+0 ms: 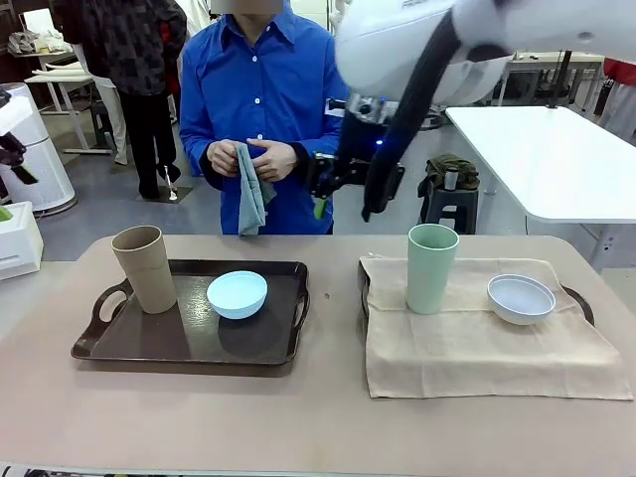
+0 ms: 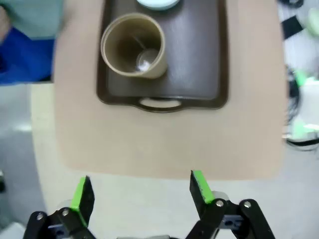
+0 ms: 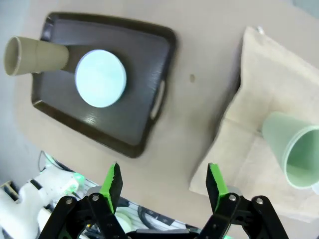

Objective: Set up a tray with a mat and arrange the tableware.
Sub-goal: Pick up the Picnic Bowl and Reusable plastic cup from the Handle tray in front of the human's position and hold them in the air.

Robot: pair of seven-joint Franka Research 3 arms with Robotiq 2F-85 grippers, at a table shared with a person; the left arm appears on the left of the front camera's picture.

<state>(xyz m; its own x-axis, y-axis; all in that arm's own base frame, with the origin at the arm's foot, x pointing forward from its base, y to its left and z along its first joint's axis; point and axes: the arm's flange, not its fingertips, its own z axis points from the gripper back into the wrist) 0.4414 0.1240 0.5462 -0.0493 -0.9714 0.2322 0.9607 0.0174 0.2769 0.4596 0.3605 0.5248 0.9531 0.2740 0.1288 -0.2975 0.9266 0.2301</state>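
Brown tray [image 1: 179, 343] sits on the left side of the table, and it's carrying the tan cup [image 1: 144, 268] upright at its left end and the light blue bowl [image 1: 237, 294] just beside it. Over on the right, a beige mat [image 1: 477, 348] is draped over a second tray [image 1: 584, 303]. You really only see that one's dark handles poking out at the sides; the rest is covered. The pale green cup [image 1: 431, 268] stands on the mat's left part and the white bowl [image 1: 521, 298] is farther right, well apart from it.

The left gripper [image 2: 140, 178] hangs high over the table edge near the tan cup's end of the brown tray, fingers spread wide with nothing between them. That view is pretty blurry, the blue bowl is chopped off at the top edge, and there's something pale at the bottom of the tan cup I can't make out.

The right gripper [image 3: 164, 172] is also spread and empty, up above the gap between the trays. Its view clips the green cup at the right edge.

From the front, a big white arm [image 1: 417, 40] is out of focus and blocks part of the person, who's holding a greyish cloth [image 1: 253, 199] in both hands.
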